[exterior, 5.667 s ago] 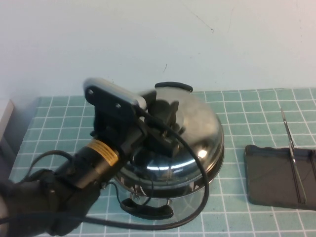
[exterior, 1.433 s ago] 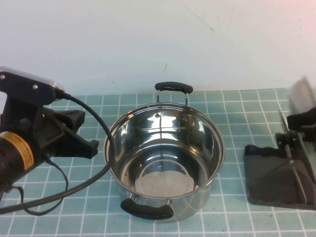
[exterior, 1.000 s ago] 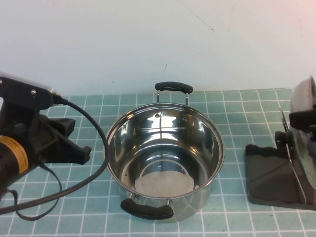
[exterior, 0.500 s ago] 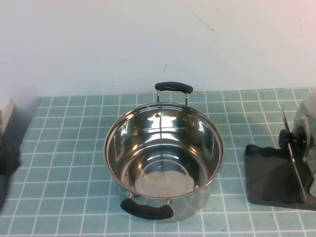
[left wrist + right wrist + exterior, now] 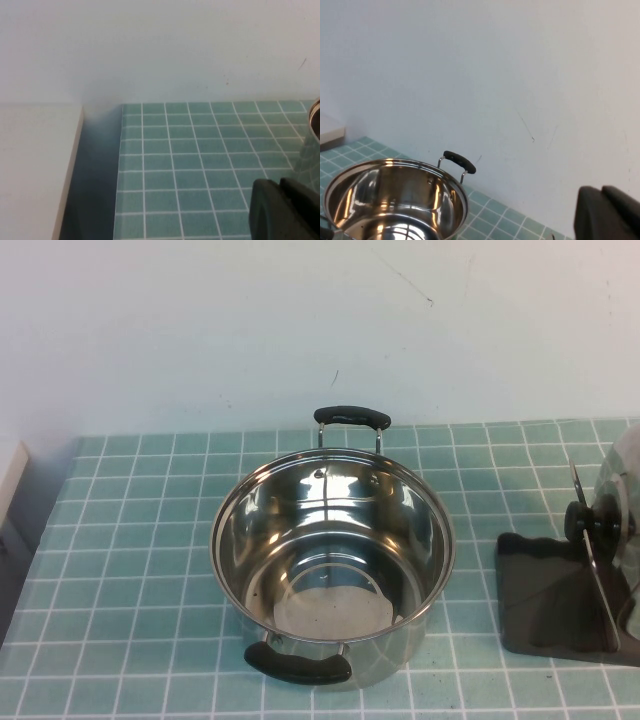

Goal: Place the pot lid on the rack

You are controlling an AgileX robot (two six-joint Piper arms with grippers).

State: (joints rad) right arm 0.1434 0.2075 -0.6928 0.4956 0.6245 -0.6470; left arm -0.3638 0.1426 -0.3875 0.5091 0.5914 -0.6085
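Pot lid (image 5: 622, 502) stands on edge in rack (image 5: 545, 590), far right of bench (image 5: 130, 540) — knob toward pot (image 5: 333, 560). Left pincer (image 5: 285, 207) off bench's left edge, right pincer (image 5: 607, 210) raised above bench; you can't tell either's opening. Right arm nearer lid — task looks done.

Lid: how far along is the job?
Looks done: the lid stands on edge in the rack, leaning on its wire divider, partly cut off at the high view's right edge. The pot sits open and empty. Nothing in hand: neither arm is over the table; the left gripper and right gripper show only in their wrist views, holding nothing. Nothing left visibly.
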